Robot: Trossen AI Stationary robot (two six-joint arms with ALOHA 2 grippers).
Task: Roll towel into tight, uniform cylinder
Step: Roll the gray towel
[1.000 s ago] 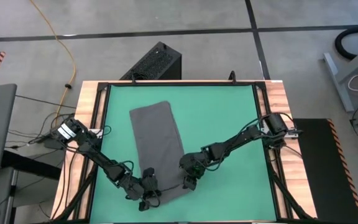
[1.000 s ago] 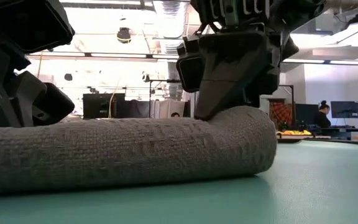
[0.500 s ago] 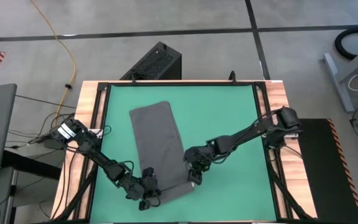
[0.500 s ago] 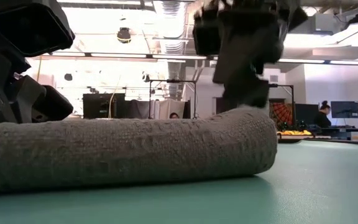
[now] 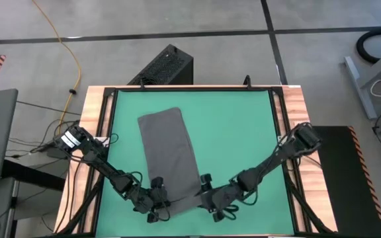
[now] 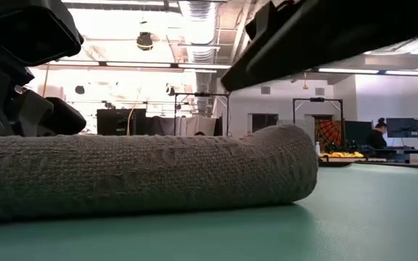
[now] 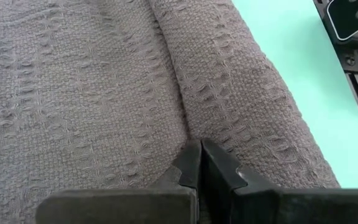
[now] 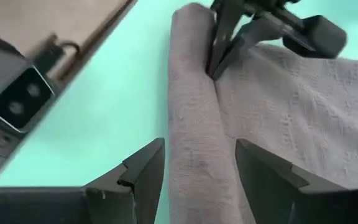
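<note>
Along the rolled towel (image 8: 191, 106) edge, right gripper (image 8: 194, 163) spread astride it, left gripper (image 7: 199, 163) clenched in the crease per its wrist view.

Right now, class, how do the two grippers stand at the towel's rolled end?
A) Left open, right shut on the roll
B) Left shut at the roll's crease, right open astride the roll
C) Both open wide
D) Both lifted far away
B: the left gripper has its fingers pressed together at the crease of the towel, while the right gripper has its fingers spread either side of the roll.
</note>
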